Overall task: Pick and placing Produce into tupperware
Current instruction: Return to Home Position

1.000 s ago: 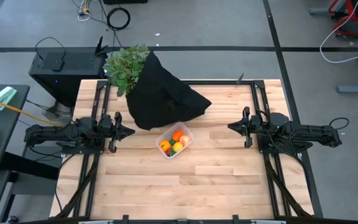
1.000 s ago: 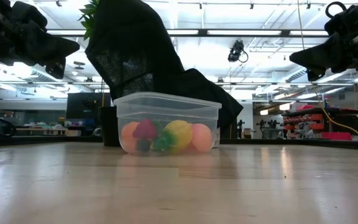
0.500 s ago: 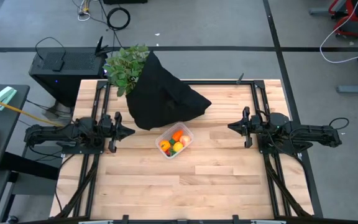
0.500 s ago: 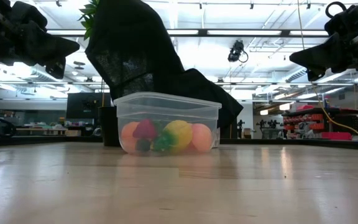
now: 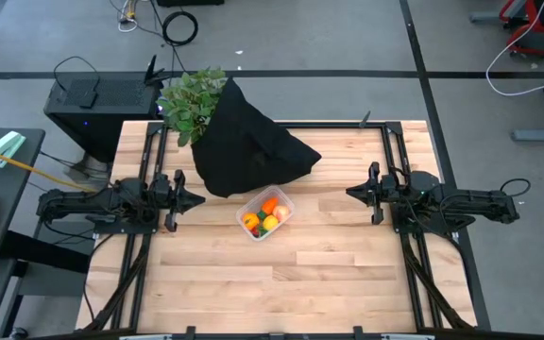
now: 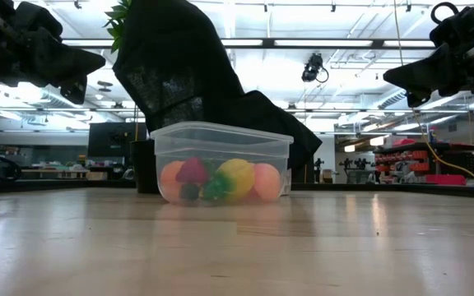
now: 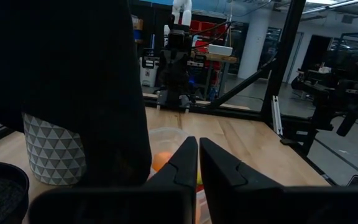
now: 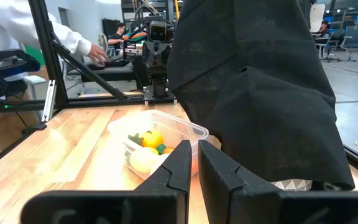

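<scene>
Site: a light wooden table (image 5: 300, 274) with a small clear plastic tupperware (image 6: 220, 140) near its middle, just in front of a heaped black cloth (image 5: 248, 146). Inside the tupperware is the tiny toy produce (image 6: 235, 179) — a yellow piece, an orange ball, a pink-red fruit and something green low between them. In the high view I see no piece lying outside it.

Arms: the left tool (image 5: 196, 199) hovers at the table's left side, pointing inward at the tupperware and well apart from it. Its fingers are drawn together with only a slit between them, holding nothing. The right tool (image 5: 350, 193) mirrors it on the right side, likewise closed and empty. In the low view both ride well above the table.

Judgement: packing looks finished. The step in hand reads as the retreat to rest pose, and both arms seem at or near it. The next move calls for little — settle the arms without swinging toward the cloth or the leafy green plant (image 5: 189, 102) behind it.
</scene>
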Tool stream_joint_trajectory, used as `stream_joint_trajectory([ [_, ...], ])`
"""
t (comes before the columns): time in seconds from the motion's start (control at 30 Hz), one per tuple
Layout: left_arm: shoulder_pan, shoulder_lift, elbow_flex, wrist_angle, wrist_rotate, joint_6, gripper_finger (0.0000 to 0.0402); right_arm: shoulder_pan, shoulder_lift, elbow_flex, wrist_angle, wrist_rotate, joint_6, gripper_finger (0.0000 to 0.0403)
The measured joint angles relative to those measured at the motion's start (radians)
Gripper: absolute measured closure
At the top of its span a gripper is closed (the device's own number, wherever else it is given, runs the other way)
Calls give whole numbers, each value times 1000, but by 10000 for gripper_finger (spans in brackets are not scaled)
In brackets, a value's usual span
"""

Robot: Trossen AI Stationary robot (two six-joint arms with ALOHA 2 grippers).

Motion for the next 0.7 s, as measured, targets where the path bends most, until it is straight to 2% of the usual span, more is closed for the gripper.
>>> stream_joint_trajectory([
  [0.7,0,0,0,0,0,0,377,0,0,0,0,0,0,369],
])
